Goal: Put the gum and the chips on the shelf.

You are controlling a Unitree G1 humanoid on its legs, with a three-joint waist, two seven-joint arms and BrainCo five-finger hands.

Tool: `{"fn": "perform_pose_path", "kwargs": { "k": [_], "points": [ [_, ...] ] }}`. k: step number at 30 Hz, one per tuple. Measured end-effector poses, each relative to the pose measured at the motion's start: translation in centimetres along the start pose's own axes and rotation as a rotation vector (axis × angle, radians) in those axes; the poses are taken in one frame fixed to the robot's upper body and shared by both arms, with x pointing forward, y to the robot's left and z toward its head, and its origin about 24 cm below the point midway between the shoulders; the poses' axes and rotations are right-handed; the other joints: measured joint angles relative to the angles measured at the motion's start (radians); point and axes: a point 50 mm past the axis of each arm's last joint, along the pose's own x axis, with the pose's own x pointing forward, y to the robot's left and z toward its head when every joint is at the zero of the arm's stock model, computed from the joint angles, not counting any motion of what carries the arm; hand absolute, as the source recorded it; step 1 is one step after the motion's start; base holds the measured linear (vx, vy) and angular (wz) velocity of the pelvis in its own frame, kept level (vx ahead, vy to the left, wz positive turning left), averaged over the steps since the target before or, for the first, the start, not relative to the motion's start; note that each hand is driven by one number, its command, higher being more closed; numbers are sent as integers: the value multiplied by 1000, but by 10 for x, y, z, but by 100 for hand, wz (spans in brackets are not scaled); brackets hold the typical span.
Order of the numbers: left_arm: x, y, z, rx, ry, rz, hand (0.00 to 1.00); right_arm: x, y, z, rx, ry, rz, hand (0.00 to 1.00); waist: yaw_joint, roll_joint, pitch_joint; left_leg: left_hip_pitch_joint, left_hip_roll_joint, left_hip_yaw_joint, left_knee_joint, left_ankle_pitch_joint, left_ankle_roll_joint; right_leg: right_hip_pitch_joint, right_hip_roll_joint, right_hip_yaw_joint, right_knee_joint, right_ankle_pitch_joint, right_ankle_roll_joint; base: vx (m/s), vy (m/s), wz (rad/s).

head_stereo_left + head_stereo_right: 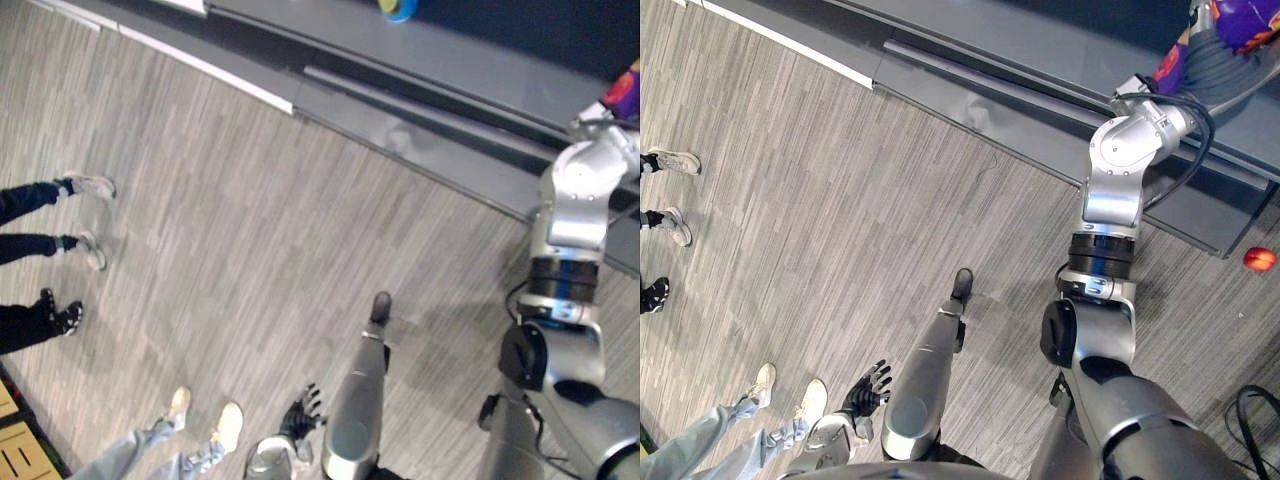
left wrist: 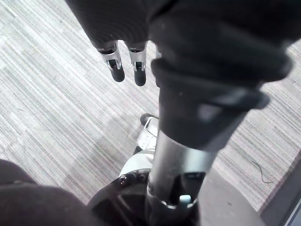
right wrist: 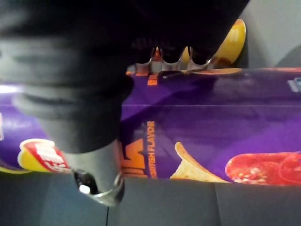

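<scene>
The right robot hand (image 3: 160, 28) curls round the purple chips (image 3: 211, 122) at the dark grey shelf (image 1: 1040, 55). The left robot hand (image 1: 868, 388) hangs spread over the grey plank floor (image 1: 790, 200), near a person's legs (image 1: 710, 440).

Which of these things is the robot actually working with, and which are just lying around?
In the job: purple chips pack, held in the right hand; grey shelf.
Just about: red round thing on the floor; people's shoes. The left hand hangs open, idle.
</scene>
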Motion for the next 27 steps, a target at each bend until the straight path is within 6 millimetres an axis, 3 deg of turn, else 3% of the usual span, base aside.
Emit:
{"fn": "perform_pose_path", "kwargs": {
  "k": [16,27],
  "points": [
    [-1,1,1,3,-13,1,0,4,12,17,55,-28,6,100,1,0,0,-27,14,2,-10,-2,-4,-22,13,2,-32,16,-7,0,0,-2],
    [-1,1,6,42,-41,-19,0,0,17,17,26,-57,43,100,12,0,0,-79,15,-1,27,-20,-6,-55,16,9,-49,31,-6,-14,5,-3]
  ]
}}
